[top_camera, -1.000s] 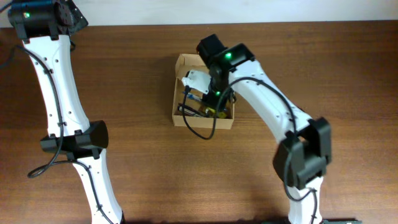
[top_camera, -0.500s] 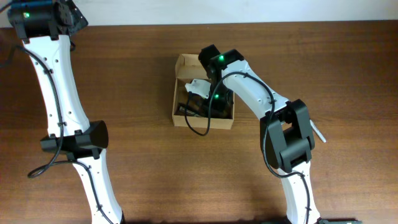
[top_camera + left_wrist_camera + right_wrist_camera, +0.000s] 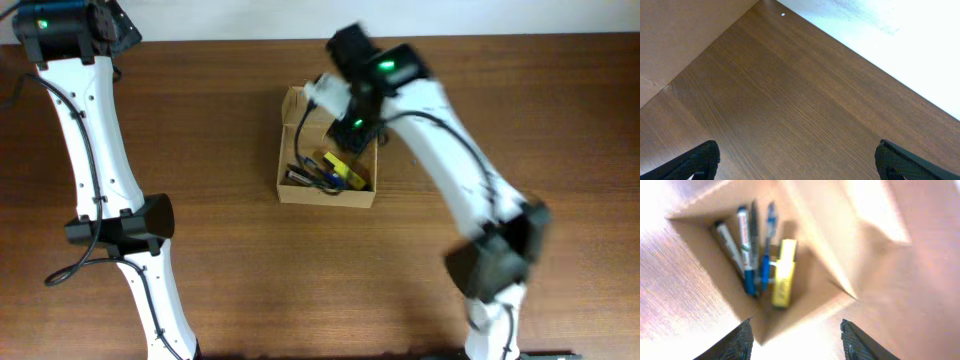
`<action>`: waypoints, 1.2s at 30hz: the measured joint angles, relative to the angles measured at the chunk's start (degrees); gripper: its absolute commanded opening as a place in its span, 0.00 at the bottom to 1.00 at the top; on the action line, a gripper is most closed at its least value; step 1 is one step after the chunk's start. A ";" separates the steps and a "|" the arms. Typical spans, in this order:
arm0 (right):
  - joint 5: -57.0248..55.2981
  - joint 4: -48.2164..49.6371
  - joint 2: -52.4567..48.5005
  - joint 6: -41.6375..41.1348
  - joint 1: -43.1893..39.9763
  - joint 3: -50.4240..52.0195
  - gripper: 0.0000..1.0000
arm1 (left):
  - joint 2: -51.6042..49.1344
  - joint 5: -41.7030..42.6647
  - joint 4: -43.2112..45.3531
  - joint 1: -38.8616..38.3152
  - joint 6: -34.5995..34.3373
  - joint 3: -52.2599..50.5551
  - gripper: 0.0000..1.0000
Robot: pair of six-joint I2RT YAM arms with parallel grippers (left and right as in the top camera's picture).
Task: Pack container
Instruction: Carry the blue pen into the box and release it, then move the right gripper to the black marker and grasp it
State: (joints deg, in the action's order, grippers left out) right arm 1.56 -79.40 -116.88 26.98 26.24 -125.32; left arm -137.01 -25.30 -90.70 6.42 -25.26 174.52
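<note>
Dark wood-grain table (image 3: 210,110), mid-task: the cardboard container (image 3: 326,195) sits open near the table's middle, with several pens (image 3: 746,255) and a yellow highlighter (image 3: 782,275) lying side by side on its floor. The right gripper (image 3: 797,342) hangs directly over it, its jaws parted with nothing between them, and looks straight down into the box. From that wrist the pens run lengthwise away from the claw, roughly crosswise to the line between its two fingers. A pale cardboard panel (image 3: 875,215) at the container's far side may be its flap lid, though the motion blur leaves that uncertain. The left gripper (image 3: 797,165) waits at the far left corner, spread wide over bare wood and well apart from the box. The right arm is plainly the nearer one. Any further packing or closing would seem to fall to it, coming down from above with the box's far wall just beside its fingers.
</note>
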 measured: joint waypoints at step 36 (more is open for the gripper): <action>-1.03 28.30 4.35 1.66 -42.12 49.88 0.80 | -0.02 0.00 0.02 0.00 0.02 0.00 1.00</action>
State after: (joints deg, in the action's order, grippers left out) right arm 0.54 -51.09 -112.53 28.64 -15.88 -75.44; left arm -137.03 -25.30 -90.67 6.42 -25.23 174.52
